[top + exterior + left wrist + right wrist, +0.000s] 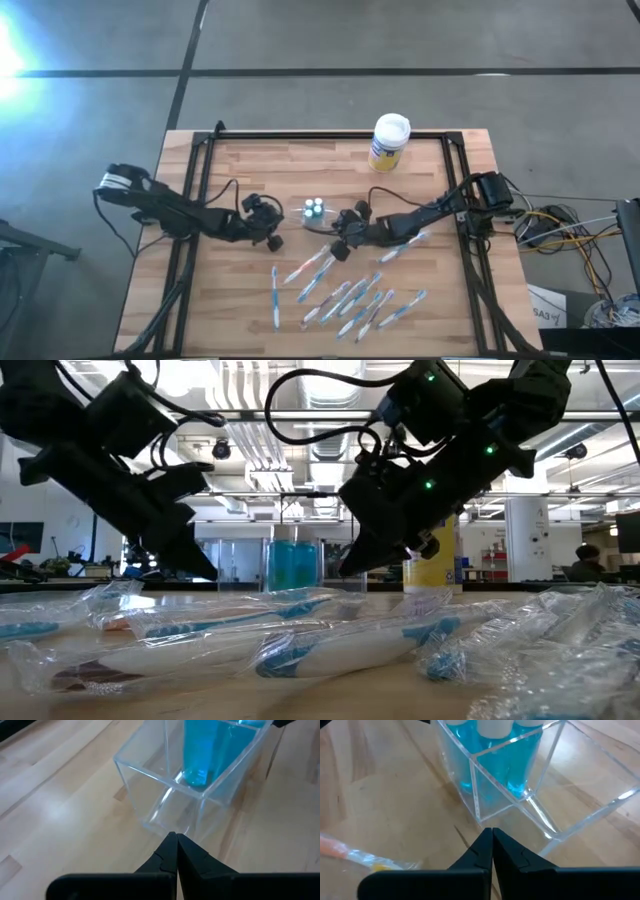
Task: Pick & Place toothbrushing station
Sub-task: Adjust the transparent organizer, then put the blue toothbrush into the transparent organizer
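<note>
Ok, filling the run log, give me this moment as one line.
left gripper: shut, beside clear holder | right gripper: shut, beside holder | toothbrushes: loose on table

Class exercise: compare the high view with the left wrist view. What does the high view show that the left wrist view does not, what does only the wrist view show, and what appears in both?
Only the high view: the wrapped toothbrushes scattered on the table, the white-lidded canister, and the right end effector.
Only the left wrist view: the holder's empty compartment.
Both: the left end effector and the clear holder with teal contents, on the wooden table.
</note>
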Tool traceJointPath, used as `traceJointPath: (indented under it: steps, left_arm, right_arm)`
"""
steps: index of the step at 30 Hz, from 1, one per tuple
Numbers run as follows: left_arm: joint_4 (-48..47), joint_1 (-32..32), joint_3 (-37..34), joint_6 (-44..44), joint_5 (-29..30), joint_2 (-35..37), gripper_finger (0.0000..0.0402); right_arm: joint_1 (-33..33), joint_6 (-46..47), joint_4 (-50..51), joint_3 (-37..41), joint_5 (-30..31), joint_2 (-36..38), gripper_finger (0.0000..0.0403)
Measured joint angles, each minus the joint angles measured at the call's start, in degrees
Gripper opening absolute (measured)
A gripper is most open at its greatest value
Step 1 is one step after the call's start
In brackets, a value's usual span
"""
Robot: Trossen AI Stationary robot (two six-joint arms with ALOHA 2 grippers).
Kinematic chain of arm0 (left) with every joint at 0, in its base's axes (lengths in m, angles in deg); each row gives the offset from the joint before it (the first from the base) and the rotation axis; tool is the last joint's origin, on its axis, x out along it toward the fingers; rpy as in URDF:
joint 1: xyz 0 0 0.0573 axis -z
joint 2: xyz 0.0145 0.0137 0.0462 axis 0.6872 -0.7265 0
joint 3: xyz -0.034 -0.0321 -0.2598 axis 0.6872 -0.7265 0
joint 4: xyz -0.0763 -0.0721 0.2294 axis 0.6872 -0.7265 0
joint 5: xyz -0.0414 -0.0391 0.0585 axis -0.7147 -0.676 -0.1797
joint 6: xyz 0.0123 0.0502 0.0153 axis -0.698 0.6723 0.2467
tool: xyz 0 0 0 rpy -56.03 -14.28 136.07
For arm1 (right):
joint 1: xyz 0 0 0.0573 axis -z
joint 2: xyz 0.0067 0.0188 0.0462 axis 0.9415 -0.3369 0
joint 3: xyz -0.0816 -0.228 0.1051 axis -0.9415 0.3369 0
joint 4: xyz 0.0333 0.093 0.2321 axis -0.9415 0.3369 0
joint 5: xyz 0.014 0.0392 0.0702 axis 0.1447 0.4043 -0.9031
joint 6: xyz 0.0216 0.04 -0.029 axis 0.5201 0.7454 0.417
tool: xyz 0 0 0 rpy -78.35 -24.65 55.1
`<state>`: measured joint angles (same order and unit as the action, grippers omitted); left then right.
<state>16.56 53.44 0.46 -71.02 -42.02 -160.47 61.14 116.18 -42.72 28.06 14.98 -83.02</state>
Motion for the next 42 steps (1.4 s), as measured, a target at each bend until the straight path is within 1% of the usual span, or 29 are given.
traceJointPath:
  steps: [6,13,15,20,22,24,26,29,32,34,36,38,40,42]
  left_arm:
    - [0.0,-0.5,0.4,0.3,0.0,-0.7,0.0003]
    - [-1.4,-0.2,-0.9,2.3,0.5,3.0,0.0005]
    - [-3.2,0.3,-1.6,2.4,0.5,5.2,0.0008]
    - [-8.9,1.8,-3.3,2.9,0.6,13.7,0.0016]
    - [-9.9,3.2,-4.3,5.8,-0.2,18.0,0.0017]
    - [-9.9,5.0,-5.6,9.8,-2.0,22.5,0.0014]
    - [-9.8,6.7,-6.6,12.9,-4.1,27.2,0.0007]
    - [-10.0,8.7,-7.1,18.1,-7.0,33.5,0.0004]
    - [-10.3,9.5,-7.5,23.7,-12.1,38.7,0.0008]
    - [-11.8,9.4,-7.8,28.0,-17.9,41.9,0.0008]
    - [-12.6,9.4,-7.8,31.2,-21.3,44.3,0.0005]
    - [-13.0,9.4,-7.9,33.8,-22.0,46.6,0.0003]
    - [-12.8,9.3,-7.9,36.3,-22.2,48.7,0.0003]
    - [-12.4,9.1,-7.9,38.0,-22.3,50.9,0.0003]
  right_arm:
    - [0.0,0.0,0.0,0.0,0.0,0.0,0.0008]
    - [-0.7,-1.8,0.2,0.0,-0.5,1.7,0.0008]
    - [-1.7,-3.5,0.1,0.1,-0.5,3.3,0.0008]
    - [-5.0,-12.5,-0.4,1.8,-0.6,10.2,0.0008]
    - [-6.4,-16.8,-1.3,3.4,-0.6,13.8,0.0008]
    - [-7.5,-21.0,-4.3,5.8,-0.9,17.7,0.0008]
    - [-8.1,-25.0,-10.2,8.8,-3.9,21.9,0.0008]
    - [-7.9,-30.3,-18.8,14.6,-13.0,28.6,0.0008]
    - [-6.4,-31.4,-22.7,19.6,-20.1,34.8,0.0008]
    - [-4.5,-30.1,-22.9,21.9,-21.3,38.4,0.0008]
    - [-2.1,-29.2,-22.7,24.2,-22.0,41.6,0.0008]
    - [1.2,-28.4,-24.3,26.7,-26.2,44.1,0.0008]
    - [5.0,-27.5,-27.8,29.4,-32.9,46.4,0.0008]
    - [9.0,-25.3,-31.6,31.9,-36.5,48.1,0.0008]
